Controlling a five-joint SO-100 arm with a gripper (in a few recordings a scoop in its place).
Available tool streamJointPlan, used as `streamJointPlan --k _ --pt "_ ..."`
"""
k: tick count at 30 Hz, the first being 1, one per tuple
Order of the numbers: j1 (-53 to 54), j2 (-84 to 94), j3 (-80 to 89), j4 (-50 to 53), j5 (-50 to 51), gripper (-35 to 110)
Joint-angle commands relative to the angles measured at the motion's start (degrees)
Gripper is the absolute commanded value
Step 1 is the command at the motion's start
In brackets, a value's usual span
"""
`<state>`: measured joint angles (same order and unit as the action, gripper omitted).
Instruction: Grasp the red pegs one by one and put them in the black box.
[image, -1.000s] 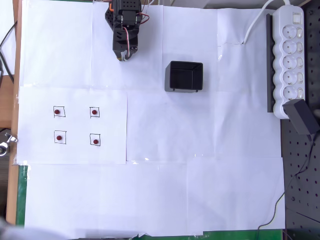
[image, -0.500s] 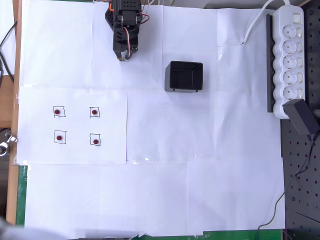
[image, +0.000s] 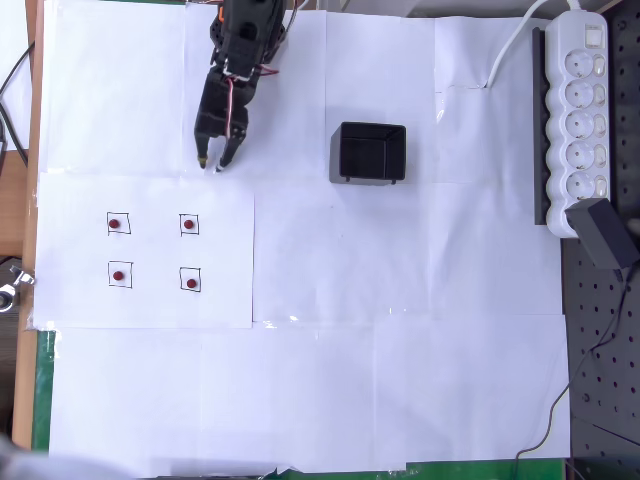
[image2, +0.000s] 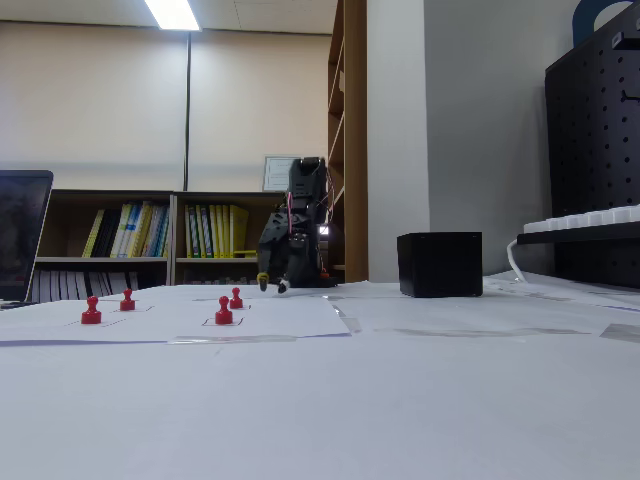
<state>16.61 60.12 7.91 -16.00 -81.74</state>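
Note:
Several small red pegs stand in drawn squares on a paper sheet at the left: one peg (image: 114, 223), a second (image: 188, 224), a third (image: 118, 275) and another (image: 190, 283). The fixed view shows them as upright red pegs (image2: 223, 311) at the lower left. The black box (image: 368, 153) (image2: 440, 264) sits right of centre, its inside dark. My gripper (image: 212, 160) (image2: 272, 285) reaches down from the black arm at the top, just above the peg sheet's upper edge and left of the box. Its fingers stand slightly apart with nothing between them.
A white power strip (image: 577, 110) and a black adapter (image: 603, 233) lie along the right edge, beside a black pegboard (image: 605, 380). White paper covers the table. In the fixed view a laptop (image2: 22, 235) stands at the far left.
The arm has stretched forward and swung left in the overhead view. The gripper has come down from beside the arm's base to near the peg sheet's upper edge.

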Motion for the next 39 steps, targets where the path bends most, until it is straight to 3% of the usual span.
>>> streamJointPlan --k 1,6,11,26,33,36,39 --pt "1.5 9.8 7.0 -9.5 -2.5 10" --pt "1.7 28.3 15.1 -22.1 -5.4 10" --pt "1.4 39.3 23.9 -26.2 -6.4 10" --pt "-0.4 49.0 34.7 -25.9 -6.0 10" --pt "0.1 49.0 34.2 -24.3 -4.7 0" --pt "0.4 43.9 34.8 -12.7 -2.9 0" --pt "0.0 29.5 44.4 30.1 -1.6 0"
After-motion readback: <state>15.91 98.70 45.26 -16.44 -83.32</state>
